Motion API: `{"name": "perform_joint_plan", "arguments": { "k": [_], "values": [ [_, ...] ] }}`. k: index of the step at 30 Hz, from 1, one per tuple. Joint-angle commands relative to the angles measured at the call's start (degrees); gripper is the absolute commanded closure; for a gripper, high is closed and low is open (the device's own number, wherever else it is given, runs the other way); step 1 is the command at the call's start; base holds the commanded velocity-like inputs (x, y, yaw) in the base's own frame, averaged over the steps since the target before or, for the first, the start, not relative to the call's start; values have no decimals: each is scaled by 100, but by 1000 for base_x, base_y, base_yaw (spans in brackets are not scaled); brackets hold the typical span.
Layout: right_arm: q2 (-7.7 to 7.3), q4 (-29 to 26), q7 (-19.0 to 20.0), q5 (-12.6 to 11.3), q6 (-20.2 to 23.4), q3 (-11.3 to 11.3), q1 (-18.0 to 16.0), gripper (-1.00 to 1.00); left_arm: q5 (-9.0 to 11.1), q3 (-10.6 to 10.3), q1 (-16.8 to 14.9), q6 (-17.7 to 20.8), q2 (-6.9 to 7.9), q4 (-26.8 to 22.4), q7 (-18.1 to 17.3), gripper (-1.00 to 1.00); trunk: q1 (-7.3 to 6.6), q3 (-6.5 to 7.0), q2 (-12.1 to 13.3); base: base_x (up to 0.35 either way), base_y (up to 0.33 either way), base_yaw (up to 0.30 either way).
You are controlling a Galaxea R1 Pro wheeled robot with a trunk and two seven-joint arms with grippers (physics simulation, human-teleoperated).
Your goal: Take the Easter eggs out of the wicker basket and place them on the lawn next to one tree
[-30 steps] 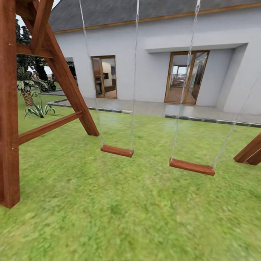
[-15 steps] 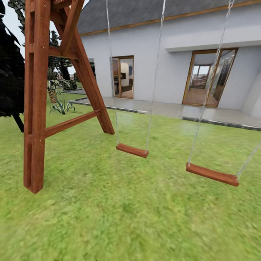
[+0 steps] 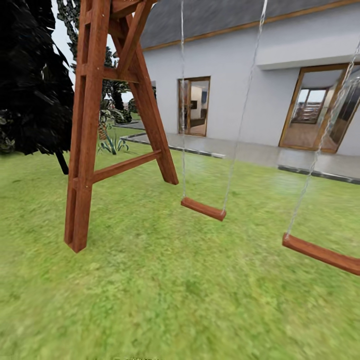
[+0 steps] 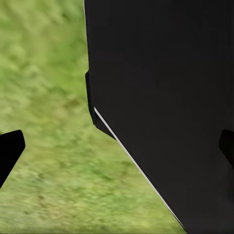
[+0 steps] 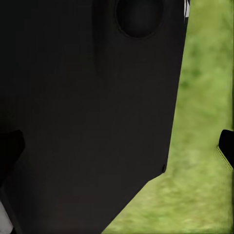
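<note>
Lawn [image 3: 165, 290] under wooden swing set [image 3: 90, 125]

I counted two swing seats [image 3: 203, 208] [image 3: 320, 254], one wooden A-frame [image 3: 95, 125], two glazed doorways [image 3: 194, 106] [image 3: 320, 107] and one dark tree [image 3: 30, 75].

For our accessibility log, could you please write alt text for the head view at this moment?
A wooden swing set stands on the lawn: its A-frame leg at left, two chain-hung swing seats, one at centre and one at right. Behind are a white house with glazed doors, a paved terrace and a dark tree at far left.
</note>
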Motion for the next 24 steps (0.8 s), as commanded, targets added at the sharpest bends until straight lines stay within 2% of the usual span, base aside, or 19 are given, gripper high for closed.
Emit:
{"name": "perform_joint_plan", "arguments": {
  "k": [1,24],
  "values": [
    [1,14,-1,3,-8,2,-7,-100,-2,-1,1,-4,0,-5,-3,-100,0,-4,-2,0,0,298],
    [1,14,-1,3,-8,-2,-7,-100,0,8,2,-4,6,-5,-3,-100,0,-4,-2,0,0,298]
  ]
}}
